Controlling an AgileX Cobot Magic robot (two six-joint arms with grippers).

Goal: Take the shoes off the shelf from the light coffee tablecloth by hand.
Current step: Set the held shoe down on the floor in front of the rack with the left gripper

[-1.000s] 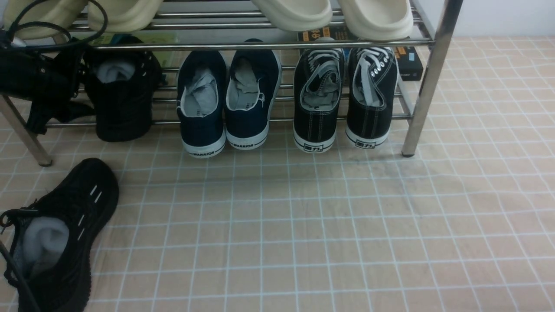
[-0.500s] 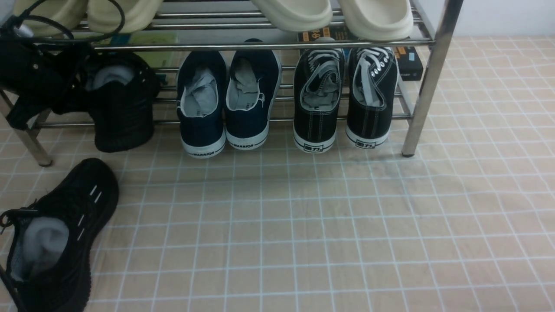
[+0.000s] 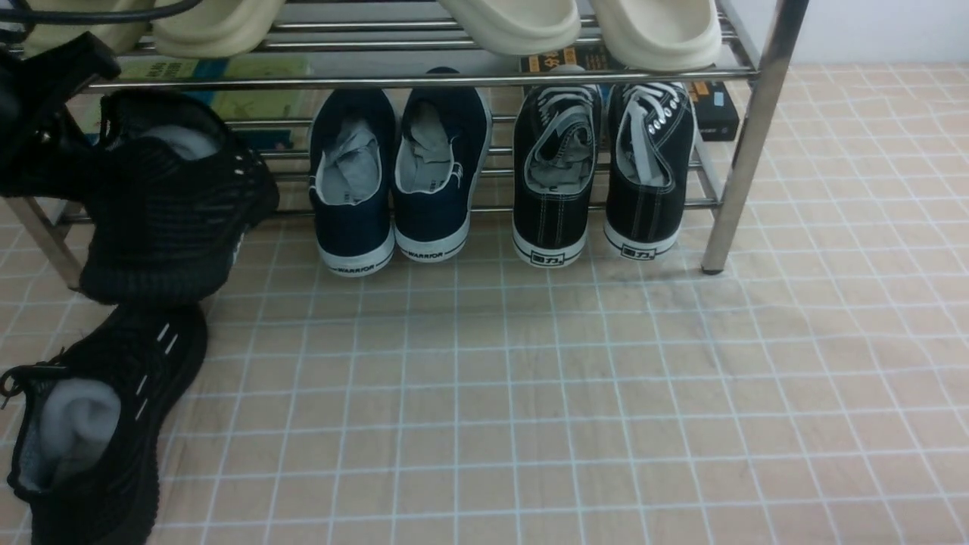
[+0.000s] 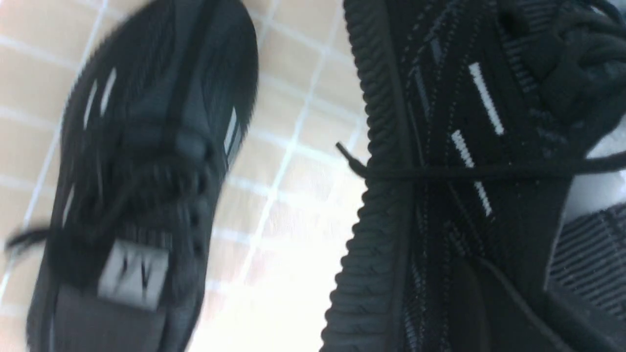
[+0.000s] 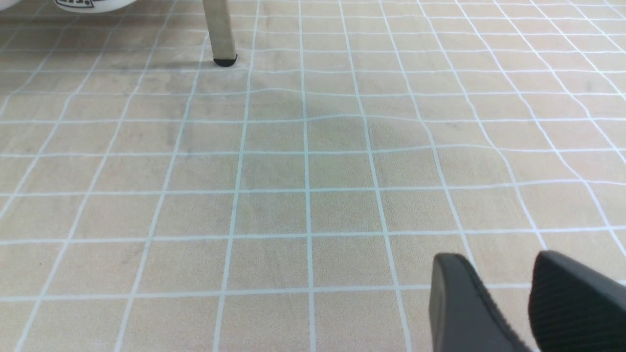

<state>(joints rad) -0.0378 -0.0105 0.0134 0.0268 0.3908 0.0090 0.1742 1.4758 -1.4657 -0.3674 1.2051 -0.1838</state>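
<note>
Gridded light coffee tablecloth (image 3: 575,393), slightly rippled. Over it right gripper (image 5: 521,293), jaws apart, empty. One black knit sneaker (image 3: 98,424) lies near left. Farther, left gripper (image 3: 60,151) clamped, apparently on second sneaker (image 3: 174,212), held up before shelf (image 3: 746,144). Navy pair (image 3: 397,174) on lower tier. Pale wall (image 3: 870,30) behind.

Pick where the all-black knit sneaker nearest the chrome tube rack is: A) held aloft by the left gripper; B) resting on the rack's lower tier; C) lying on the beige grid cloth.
A: the left gripper holds this black knit sneaker in the air before the chrome rack; its mate lies on the beige cloth.
</note>
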